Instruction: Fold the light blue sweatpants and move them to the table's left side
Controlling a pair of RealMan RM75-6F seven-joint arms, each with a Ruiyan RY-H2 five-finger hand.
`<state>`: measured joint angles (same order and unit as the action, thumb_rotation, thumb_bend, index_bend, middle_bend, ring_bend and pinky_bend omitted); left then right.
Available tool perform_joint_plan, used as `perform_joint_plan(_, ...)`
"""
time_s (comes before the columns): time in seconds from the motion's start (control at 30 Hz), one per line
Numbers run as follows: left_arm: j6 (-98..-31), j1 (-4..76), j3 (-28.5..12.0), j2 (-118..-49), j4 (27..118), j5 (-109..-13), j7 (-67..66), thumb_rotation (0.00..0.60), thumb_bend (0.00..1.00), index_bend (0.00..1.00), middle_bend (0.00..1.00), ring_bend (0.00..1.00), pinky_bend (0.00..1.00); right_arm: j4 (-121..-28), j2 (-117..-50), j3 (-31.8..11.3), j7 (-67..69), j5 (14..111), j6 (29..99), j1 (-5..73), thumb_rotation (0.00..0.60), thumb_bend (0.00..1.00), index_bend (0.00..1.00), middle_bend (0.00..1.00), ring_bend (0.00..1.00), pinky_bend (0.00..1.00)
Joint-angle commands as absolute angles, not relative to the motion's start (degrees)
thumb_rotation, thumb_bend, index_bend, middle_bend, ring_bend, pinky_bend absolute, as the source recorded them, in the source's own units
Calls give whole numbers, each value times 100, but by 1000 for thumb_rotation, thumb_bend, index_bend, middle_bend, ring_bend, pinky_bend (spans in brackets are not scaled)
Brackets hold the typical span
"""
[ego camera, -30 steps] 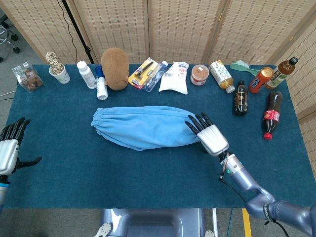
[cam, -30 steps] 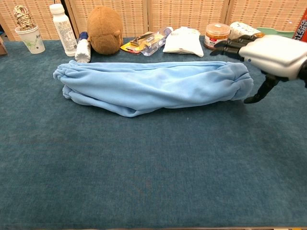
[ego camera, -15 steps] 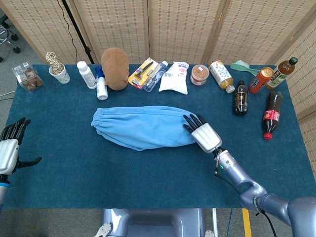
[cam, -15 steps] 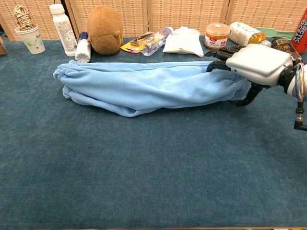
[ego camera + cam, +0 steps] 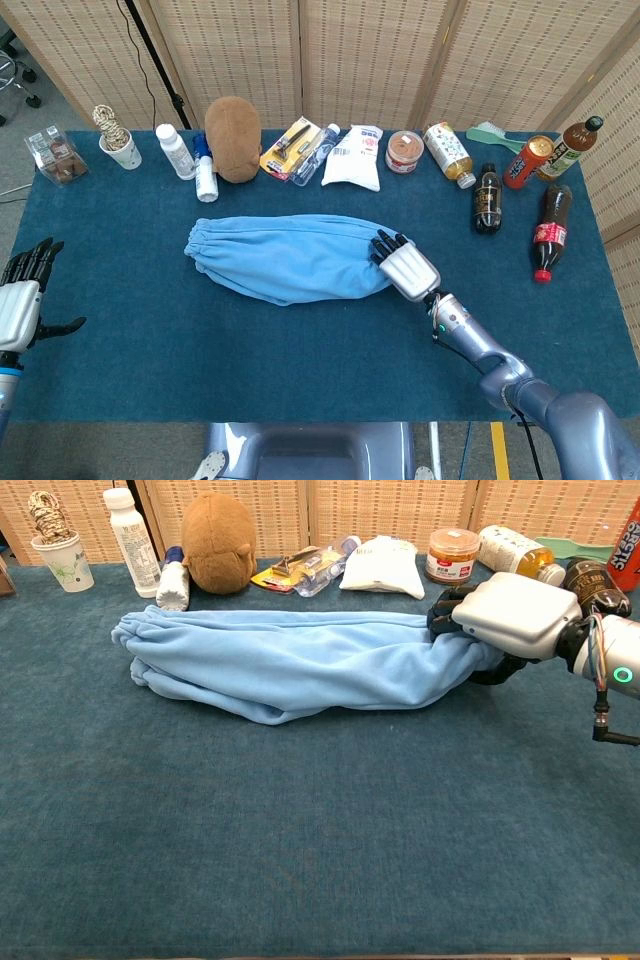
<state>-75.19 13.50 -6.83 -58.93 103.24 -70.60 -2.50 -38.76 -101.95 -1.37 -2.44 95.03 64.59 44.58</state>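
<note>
A: Item one, sweatpants [image 5: 285,257] [image 5: 300,660]?
B: Light blue, bunched in a long roll, lying across the middle of the blue worktop [image 5: 300,360] [image 5: 300,840].
A: Right hand [image 5: 405,268] [image 5: 510,615]?
B: At the roll's right end, fingers [image 5: 383,245] curled into the cloth, gripping it.
A: Left hand [image 5: 20,300]?
B: At the worktop's left edge, well apart from the cloth, fingers spread, holding nothing.
A: Surroundings?
B: Brown plush toy [image 5: 232,135] [image 5: 218,540], white pouch [image 5: 355,157] [image 5: 380,568] and cola bottle [image 5: 550,232] along the far side.
</note>
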Motion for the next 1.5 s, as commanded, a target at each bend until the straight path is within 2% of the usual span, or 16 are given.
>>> perform_joint_plan(0.03,-7511,1342,-691,-5884,10317,-7056,-214,600,69,0,0,0,0,-3396,-10437,-8,203,9693,6829,4438,600,886,601,476,391,539)
perform_joint_plan(0.27,-7421,1389,-721,-5878,10267,-7028,-217,600,69,0,0,0,0,-2739,-10452,155,846,9803,7332,4209,600,919,608,507,419,567)
perform_joint_plan(0.5,-7455,1345,-684,-5840,10340,-7134,-162,600,69,0,0,0,0,-2452,-10052,321,1191,9891,7731,3961,600,920,605,505,419,567)
perform_joint_plan(0.67,-7453,1325,-677,-5813,10358,-7153,-122,600,69,0,0,0,0,-2723,-9729,345,1295,10025,8243,4006,600,920,607,505,419,567)
perform_joint_plan(0.8,-7415,1331,-684,-5795,10352,-7120,-111,600,70,0,0,0,0,-3371,-9538,256,1005,10101,8256,4305,600,920,607,505,419,567)
perform_joint_plan(0.9,-7390,1335,-687,-5792,10345,-7103,-95,600,70,0,0,0,0,-4028,-9398,115,596,10110,8045,4613,600,921,607,505,419,567)
perform_joint_plan(1.1,-7351,1337,-689,-5757,10347,-7115,-30,600,70,0,0,0,0,-5102,-9244,-308,-301,9834,7081,5238,600,924,607,504,419,566)
perform_joint_plan(1.3,-7263,1372,-719,-5733,10321,-7063,41,600,70,0,0,0,0,-5579,-9324,-660,-826,9462,6334,5621,600,925,607,504,419,566)
perform_joint_plan(1.5,-7151,1407,-754,-5707,10258,-6958,127,600,70,0,0,0,0,-5661,-9759,-1246,-1426,8675,5389,6090,600,925,607,504,419,566)
